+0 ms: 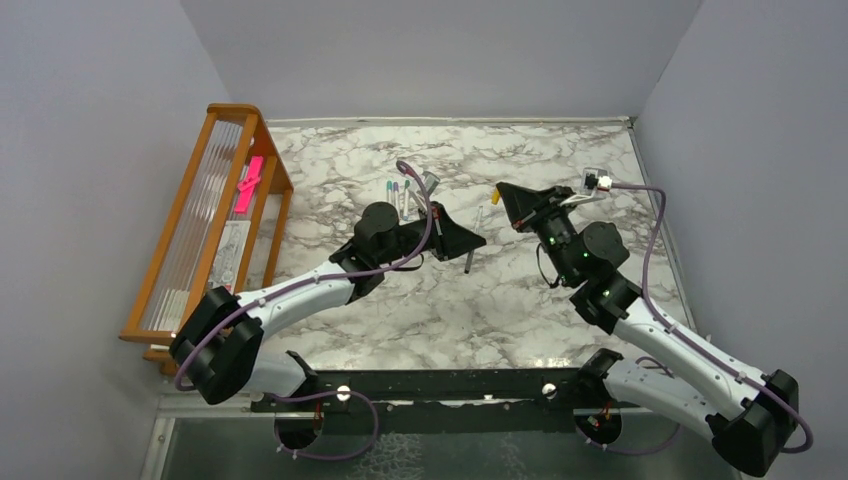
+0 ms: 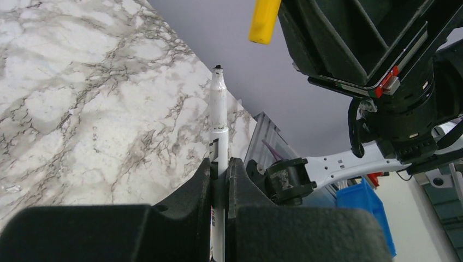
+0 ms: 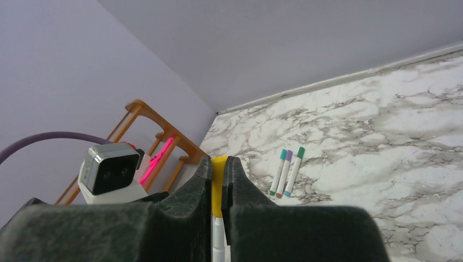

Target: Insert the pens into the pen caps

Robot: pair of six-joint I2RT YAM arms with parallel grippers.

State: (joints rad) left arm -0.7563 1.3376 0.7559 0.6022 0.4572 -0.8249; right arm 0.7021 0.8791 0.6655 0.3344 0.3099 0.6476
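My left gripper (image 2: 219, 161) is shut on a thin white pen (image 2: 219, 120), whose bare dark tip sticks out past the fingertips. In the top view this gripper (image 1: 478, 240) and pen (image 1: 471, 256) are at the table's middle. My right gripper (image 3: 218, 159) is shut on a yellow pen cap (image 3: 218, 188). In the top view the right gripper (image 1: 505, 195) holds the cap (image 1: 495, 197) just right of and beyond the pen. In the left wrist view the cap (image 2: 265, 22) hangs above and right of the pen tip, apart from it.
Three capped pens (image 3: 286, 172) lie side by side on the marble table (image 1: 450, 300), behind the left gripper (image 1: 400, 192). A wooden rack (image 1: 215, 220) holding a pink strip (image 1: 248, 185) stands along the left wall.
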